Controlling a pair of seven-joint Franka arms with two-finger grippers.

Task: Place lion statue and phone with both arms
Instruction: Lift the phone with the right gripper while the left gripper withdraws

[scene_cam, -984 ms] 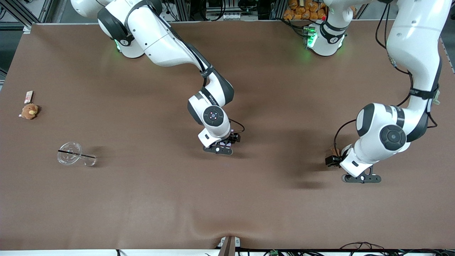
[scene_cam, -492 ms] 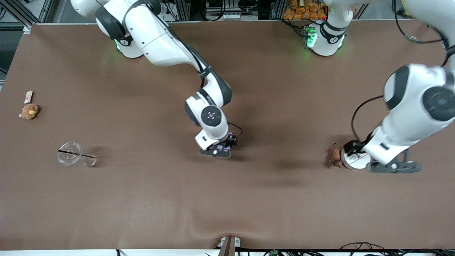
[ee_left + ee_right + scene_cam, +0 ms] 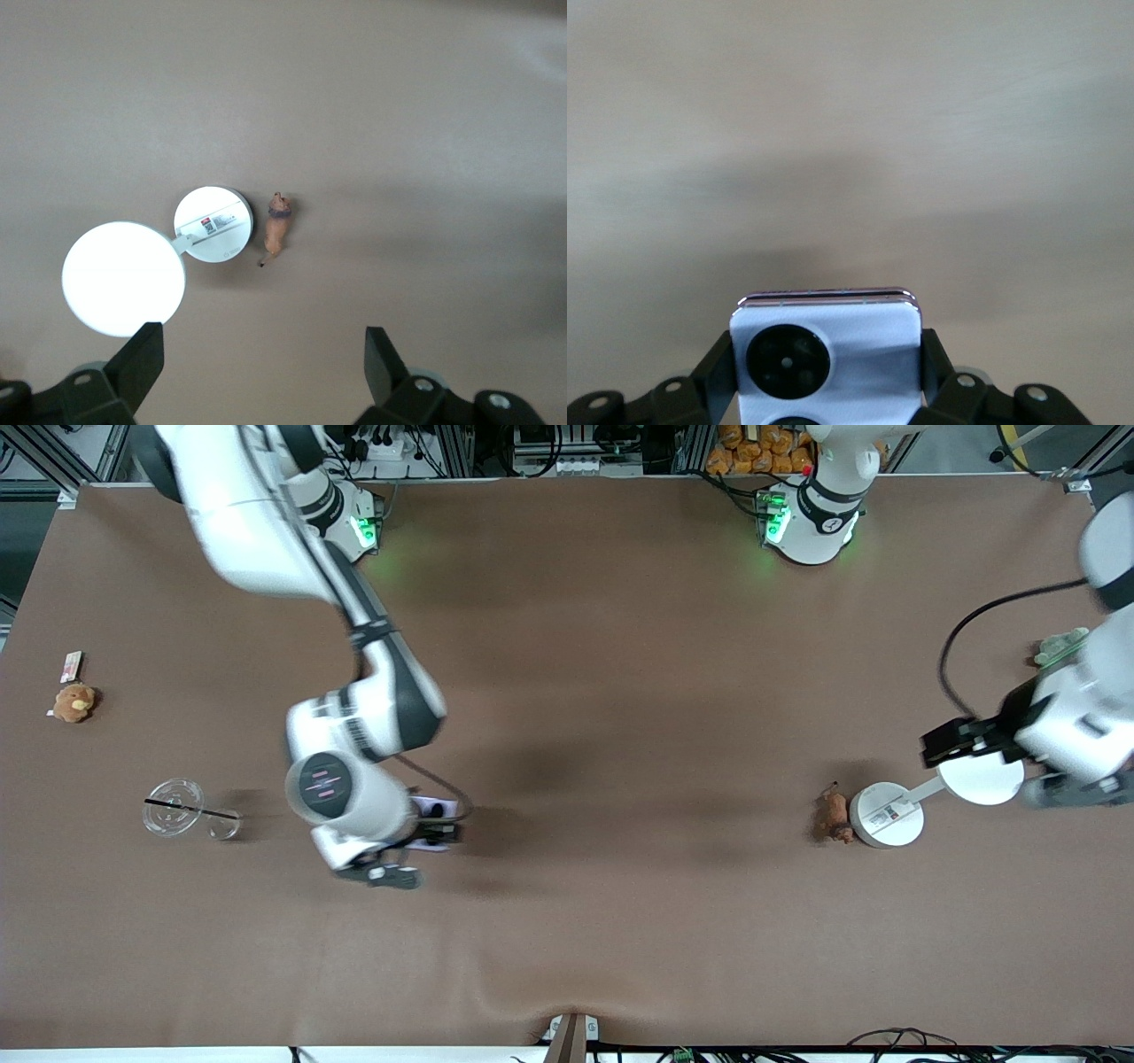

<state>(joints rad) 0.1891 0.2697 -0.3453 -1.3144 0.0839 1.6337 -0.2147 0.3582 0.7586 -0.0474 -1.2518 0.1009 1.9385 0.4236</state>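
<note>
Phone carried by the right claw; lion statue lies released on the desk.

The small squarish lilac folded phone (image 3: 826,359), judged stiff, smooth and slippery, is clamped across its flat edges in the right claw (image 3: 416,841) above the brown desk (image 3: 620,921). The tiny slim orange-brown lion statue (image 3: 833,815), judged light and tippy, lies beside a white round disc (image 3: 886,815); the left claw (image 3: 266,381) hangs spread above it.
</note>
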